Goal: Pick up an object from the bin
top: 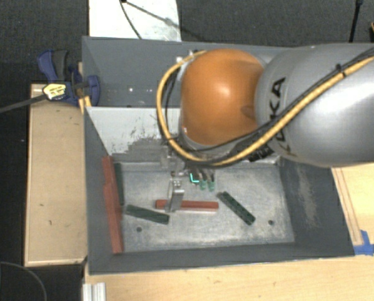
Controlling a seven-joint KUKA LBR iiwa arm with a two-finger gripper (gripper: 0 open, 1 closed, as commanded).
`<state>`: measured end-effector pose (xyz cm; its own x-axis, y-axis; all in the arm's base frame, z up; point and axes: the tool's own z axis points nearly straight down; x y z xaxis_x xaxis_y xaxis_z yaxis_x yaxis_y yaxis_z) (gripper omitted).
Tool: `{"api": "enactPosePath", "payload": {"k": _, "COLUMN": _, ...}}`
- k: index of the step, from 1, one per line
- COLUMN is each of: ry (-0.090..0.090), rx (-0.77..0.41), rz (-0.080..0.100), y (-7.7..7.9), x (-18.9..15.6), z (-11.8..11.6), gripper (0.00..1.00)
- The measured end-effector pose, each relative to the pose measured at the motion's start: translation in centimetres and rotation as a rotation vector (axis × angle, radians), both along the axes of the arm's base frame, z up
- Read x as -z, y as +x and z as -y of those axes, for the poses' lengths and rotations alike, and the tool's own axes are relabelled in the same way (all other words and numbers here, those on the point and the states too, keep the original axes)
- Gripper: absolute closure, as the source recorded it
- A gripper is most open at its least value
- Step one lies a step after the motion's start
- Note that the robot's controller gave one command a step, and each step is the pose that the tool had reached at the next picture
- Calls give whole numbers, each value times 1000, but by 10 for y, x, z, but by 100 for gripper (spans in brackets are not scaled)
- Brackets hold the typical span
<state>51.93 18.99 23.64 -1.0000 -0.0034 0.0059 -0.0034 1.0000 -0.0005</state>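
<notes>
Red bars (pixel 113 205), two; dark green bars (pixel 236 207), three; tool (pixel 174 200) above short red bar (pixel 196 205), grip cannot be told.

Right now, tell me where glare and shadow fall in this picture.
Camera view: soft glare on the orange cover and along the silver arm; the bin's back wall is brightly lit; its right wall looks darker, shaded.

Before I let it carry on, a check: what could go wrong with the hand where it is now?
1. The hand is over the left end of the short red bar, not its middle; gripped there, the bar may tilt or slip out.
2. The dark green bar lies right beside that end and could get nudged or pinched along with it.
</notes>
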Motion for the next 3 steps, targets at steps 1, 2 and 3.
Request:
{"api": "enactPosePath", "payload": {"k": 1, "ry": 0, "rx": -282, "rz": 1, "y": -4, "x": 131, "z": 29, "gripper": 0}}
{"api": "enactPosePath", "payload": {"k": 2, "ry": 0, "rx": -302, "rz": 3, "y": 9, "x": 168, "z": 63, "gripper": 0}}
{"api": "enactPosePath", "payload": {"k": 3, "ry": 3, "rx": -301, "rz": 5, "y": 9, "x": 166, "z": 61, "gripper": 100}}
